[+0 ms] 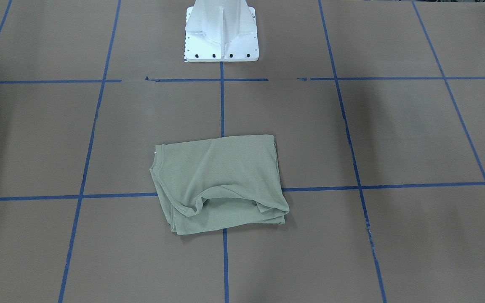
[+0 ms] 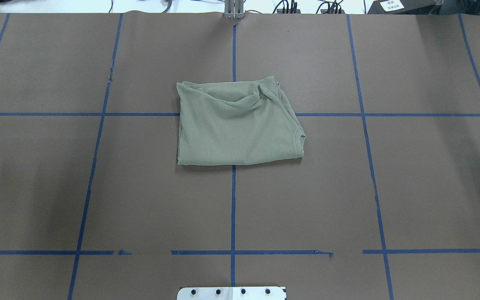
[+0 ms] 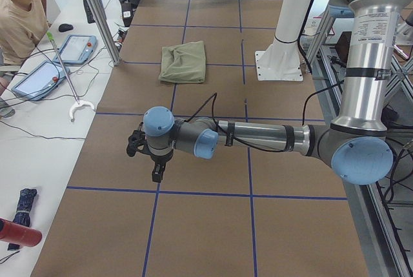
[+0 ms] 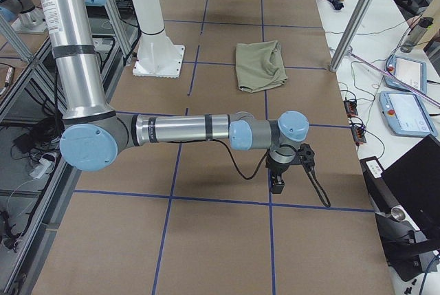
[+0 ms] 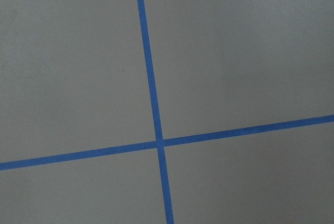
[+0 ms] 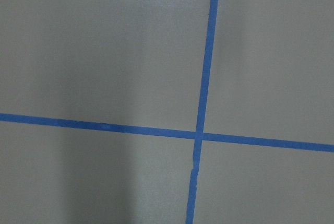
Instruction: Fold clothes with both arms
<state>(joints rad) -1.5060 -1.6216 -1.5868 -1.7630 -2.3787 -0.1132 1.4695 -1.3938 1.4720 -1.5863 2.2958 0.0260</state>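
1. Black left gripper [image 3: 157,172] and right gripper [image 4: 278,183] hang above brown paper [image 3: 110,161], seemingly touching nothing; I cannot tell whether their jaws are parted.
2. Folded sage-green shirt [image 2: 236,125] lies mid-table, collar [image 2: 300,139] at 3 o'clock overhead.
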